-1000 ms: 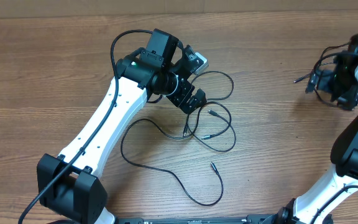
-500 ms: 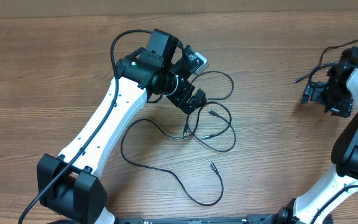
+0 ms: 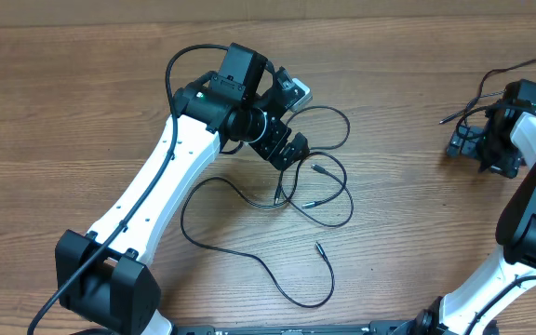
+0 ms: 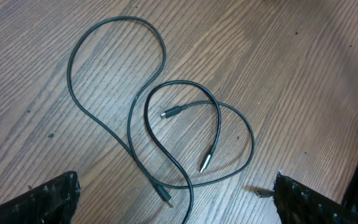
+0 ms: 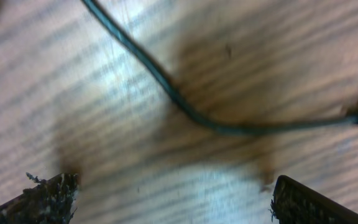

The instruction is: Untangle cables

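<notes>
Several thin black cables (image 3: 328, 191) lie in loose overlapping loops mid-table, and one long cable (image 3: 249, 256) trails toward the front. My left gripper (image 3: 291, 151) hovers over the loops' upper left edge, open and empty. In the left wrist view the cables (image 4: 166, 124) cross each other, with small plugs showing between the wide-open fingers (image 4: 176, 186). My right gripper (image 3: 461, 144) is at the far right, open, low over the wood. Another thin black cord (image 3: 454, 115) lies beside it. In the blurred right wrist view that cord (image 5: 185, 109) lies ahead of the open fingers (image 5: 176, 186).
The wooden table (image 3: 82, 112) fills the view. The left arm's white link (image 3: 156, 186) slants across the left of the cables. The right arm's base link (image 3: 529, 214) stands at the right edge. A thicker black arm cable (image 3: 180, 60) loops above the left wrist.
The right gripper has moved left and toward the front, and now sits lower beside the cord at the far right. The left arm and the middle cables have not moved.
</notes>
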Tool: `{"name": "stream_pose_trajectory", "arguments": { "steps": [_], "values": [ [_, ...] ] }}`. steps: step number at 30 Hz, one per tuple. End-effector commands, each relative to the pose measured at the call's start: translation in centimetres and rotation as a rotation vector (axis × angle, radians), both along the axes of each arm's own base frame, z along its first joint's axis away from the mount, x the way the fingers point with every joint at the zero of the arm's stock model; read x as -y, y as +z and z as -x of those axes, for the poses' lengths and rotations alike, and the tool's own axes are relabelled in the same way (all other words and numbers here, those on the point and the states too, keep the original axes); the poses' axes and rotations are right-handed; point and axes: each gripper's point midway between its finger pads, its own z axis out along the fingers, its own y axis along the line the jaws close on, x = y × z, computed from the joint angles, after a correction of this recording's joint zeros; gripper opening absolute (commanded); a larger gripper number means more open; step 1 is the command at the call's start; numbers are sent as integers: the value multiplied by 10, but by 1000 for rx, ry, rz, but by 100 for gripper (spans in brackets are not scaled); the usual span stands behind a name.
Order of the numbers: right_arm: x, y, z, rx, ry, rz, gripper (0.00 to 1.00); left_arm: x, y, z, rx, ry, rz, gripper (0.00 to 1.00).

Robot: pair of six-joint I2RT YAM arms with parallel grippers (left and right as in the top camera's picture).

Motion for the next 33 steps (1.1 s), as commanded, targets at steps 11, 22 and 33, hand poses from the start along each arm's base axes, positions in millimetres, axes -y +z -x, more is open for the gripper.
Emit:
{"name": "stream_pose_trajectory", "arguments": {
  "steps": [11, 22, 33],
  "values": [
    [8, -15, -8, 60, -7, 36, 100, 1, 3, 0, -7, 0, 19, 100],
    [9, -40, -24, 101, 0, 22, 100, 1, 3, 0, -7, 0, 19, 100],
    [-4, -85, -53, 183, 38, -42, 100, 1, 3, 0, -7, 0, 19, 100]
  ]
}}
